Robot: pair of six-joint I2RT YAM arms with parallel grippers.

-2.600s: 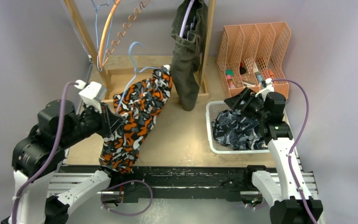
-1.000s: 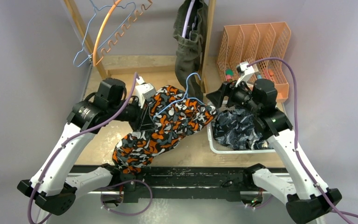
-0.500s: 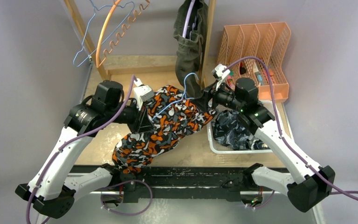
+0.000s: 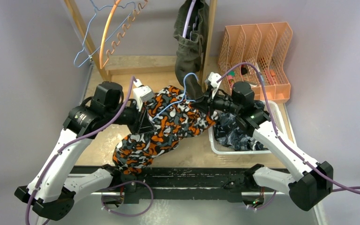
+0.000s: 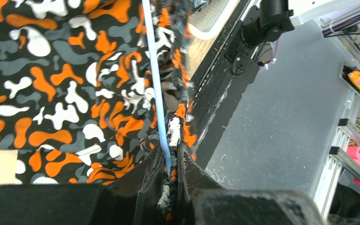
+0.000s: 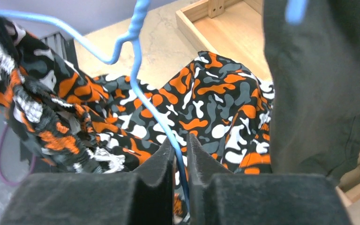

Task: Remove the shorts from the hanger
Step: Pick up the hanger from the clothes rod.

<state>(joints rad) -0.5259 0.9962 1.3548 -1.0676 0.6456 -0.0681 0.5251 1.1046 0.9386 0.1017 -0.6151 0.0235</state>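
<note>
The orange-black-white camo shorts (image 4: pixel 164 126) hang bunched on a blue wire hanger (image 4: pixel 186 86) above the table's middle. My left gripper (image 4: pixel 145 119) holds their left end. In the left wrist view its jaws (image 5: pixel 171 173) are shut on the camo waistband (image 5: pixel 51 93) together with the blue wire (image 5: pixel 155 84). My right gripper (image 4: pixel 205 103) is at the hanger's right side. In the right wrist view it (image 6: pixel 180 154) is shut on the blue wire (image 6: pixel 136 51), with camo fabric (image 6: pixel 215 103) behind. Olive-green shorts (image 4: pixel 190 42) hang on the rack; navy printed shorts (image 4: pixel 236 133) lie in the basket.
A white basket (image 4: pixel 234 151) sits at the right under my right arm. An orange file organizer (image 4: pixel 258 47) stands at the back right. The wooden rack (image 4: pixel 208 47) holds the olive shorts, and bare hangers (image 4: pixel 108 35) hang at its left end.
My right arm swung left from over the basket to the hanger and its jaws closed on the blue wire. The left arm carried the camo shorts rightward and down.
</note>
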